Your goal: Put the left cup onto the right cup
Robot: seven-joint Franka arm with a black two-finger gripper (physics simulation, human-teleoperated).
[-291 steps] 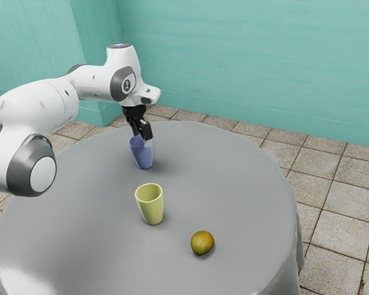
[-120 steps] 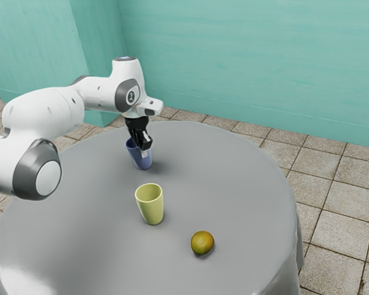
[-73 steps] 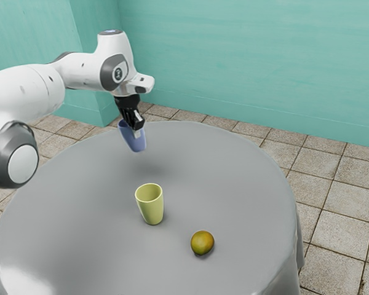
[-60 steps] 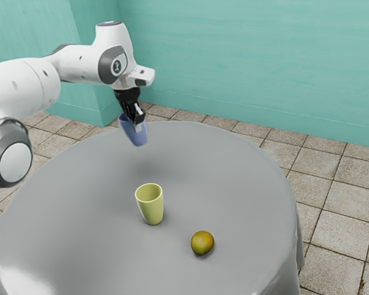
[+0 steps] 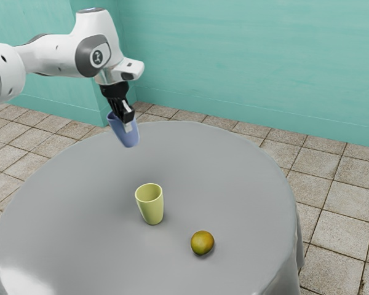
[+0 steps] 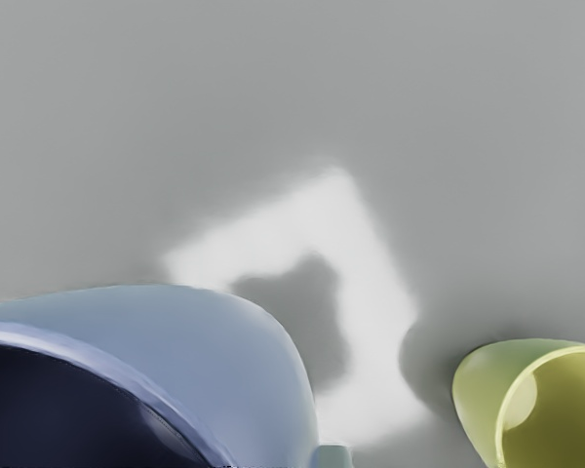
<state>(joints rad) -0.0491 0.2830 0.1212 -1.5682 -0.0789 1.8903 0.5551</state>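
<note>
Blue cup (image 5: 125, 133) held aloft and tilted in the gripper (image 5: 122, 118); yellow cup (image 5: 149, 203) waits below.
The gripper pinches the blue cup at its rim wall, and it hangs over the far side of the table (image 5: 246, 178), well apart from the yellow cup. Judged light, rigid and smooth-walled (it may swivel in a rim pinch), so level it before nesting. The yellow cup stands upright with its mouth open. A round fruit (image 5: 202, 242) lies near it, off the likely path; nothing stands between the cups.
</note>
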